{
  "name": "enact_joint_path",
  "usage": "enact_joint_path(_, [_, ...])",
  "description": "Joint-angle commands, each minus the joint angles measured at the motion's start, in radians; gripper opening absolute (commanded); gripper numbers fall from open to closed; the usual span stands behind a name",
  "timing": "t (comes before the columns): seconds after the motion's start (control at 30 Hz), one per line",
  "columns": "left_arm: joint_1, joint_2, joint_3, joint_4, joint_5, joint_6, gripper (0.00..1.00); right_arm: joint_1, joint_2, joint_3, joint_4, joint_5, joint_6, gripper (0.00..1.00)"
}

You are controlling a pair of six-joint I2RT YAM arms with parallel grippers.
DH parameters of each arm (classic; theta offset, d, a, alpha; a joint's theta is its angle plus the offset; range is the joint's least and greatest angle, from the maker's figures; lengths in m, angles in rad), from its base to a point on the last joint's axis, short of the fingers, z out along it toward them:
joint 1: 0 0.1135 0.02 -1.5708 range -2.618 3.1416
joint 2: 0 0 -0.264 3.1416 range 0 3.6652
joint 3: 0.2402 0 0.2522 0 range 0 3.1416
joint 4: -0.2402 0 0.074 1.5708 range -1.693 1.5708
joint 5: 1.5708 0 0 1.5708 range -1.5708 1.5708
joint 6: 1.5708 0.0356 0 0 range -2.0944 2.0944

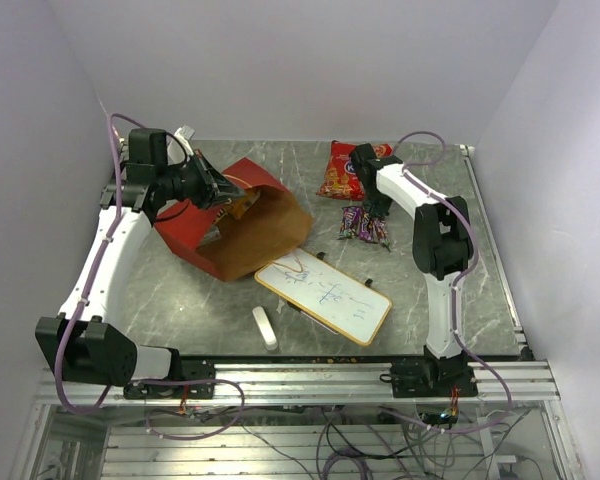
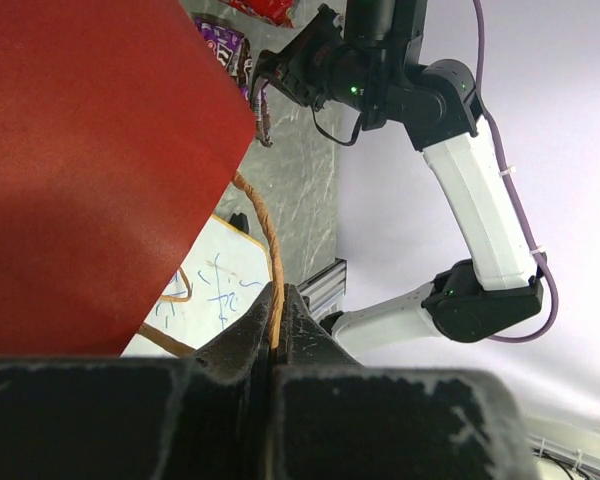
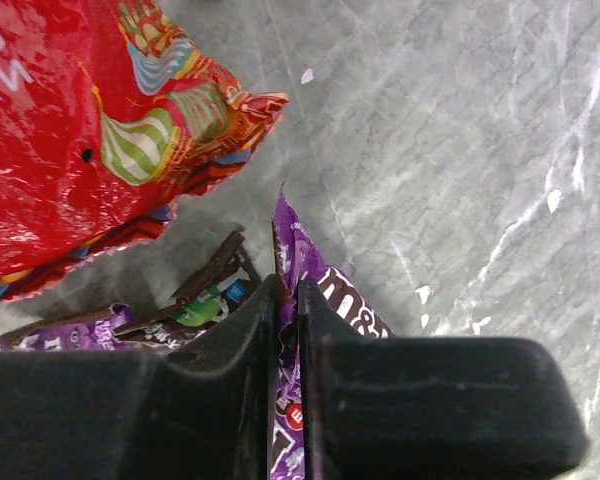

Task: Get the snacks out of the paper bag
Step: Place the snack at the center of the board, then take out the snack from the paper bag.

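Note:
The red paper bag point(image 1: 235, 225) lies on its side at the table's left-centre, its brown inside facing right. My left gripper point(image 1: 223, 193) is shut on its twine handle point(image 2: 263, 235) and holds the bag's mouth edge up; the bag's red wall point(image 2: 90, 160) fills the upper left of the left wrist view. The large red-orange snack bag point(image 1: 342, 170) lies at the back right and shows in the right wrist view point(image 3: 70, 130). Purple candy packs point(image 1: 363, 225) lie in front of it. My right gripper point(image 1: 377, 213) is opening around a purple candy pack point(image 3: 325, 285) just above the table.
A white whiteboard point(image 1: 323, 296) lies in front of the bag's mouth. A small white eraser stick point(image 1: 265, 328) lies near the front edge. Another brown-and-purple pack point(image 3: 195, 295) lies left of my right gripper's fingers. Walls close in the table on three sides.

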State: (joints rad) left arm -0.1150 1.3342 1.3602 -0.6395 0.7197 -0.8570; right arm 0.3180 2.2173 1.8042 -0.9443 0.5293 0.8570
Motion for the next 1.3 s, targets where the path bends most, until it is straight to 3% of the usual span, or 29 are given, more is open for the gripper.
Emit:
enact_joint_path(0.0, [-0.009,-0.035,-0.005,-0.002,0.027,0.018,0.07,-0.002,-0.039,-0.016,0.058,-0.015,0.023,0.18])
enact_joint_path(0.13, [-0.008,-0.04,-0.015,0.003,0.021,0.022,0.07,-0.003,-0.107,-0.052,0.076,-0.013,-0.004,0.46])
enact_joint_path(0.23, [-0.009,-0.043,-0.027,0.031,0.025,0.009,0.07,-0.003,-0.182,-0.095,0.092,-0.015,-0.048,0.56])
enact_joint_path(0.43, [-0.009,-0.032,-0.009,0.042,0.024,0.007,0.07,-0.003,-0.479,-0.377,0.292,-0.151,-0.208,0.59])
enact_joint_path(0.63, [-0.009,-0.026,-0.023,0.045,0.03,0.018,0.07,0.025,-0.751,-0.668,0.587,-0.445,-0.42,0.63])
enact_joint_path(0.8, [-0.009,-0.023,-0.028,0.017,0.034,0.039,0.07,0.146,-0.898,-0.85,0.85,-0.635,-0.64,0.64])
enact_joint_path(0.97, [-0.009,-0.013,0.01,-0.041,0.033,0.073,0.07,0.36,-0.872,-0.869,1.003,-0.803,-0.991,0.64])
enact_joint_path(1.07, [-0.009,-0.002,0.043,-0.082,0.025,0.105,0.07,0.461,-0.808,-0.849,1.109,-0.828,-1.173,0.64])
enact_joint_path(1.27, [-0.009,0.004,0.073,-0.121,0.037,0.153,0.07,0.526,-0.623,-0.76,1.271,-0.961,-1.531,0.63])
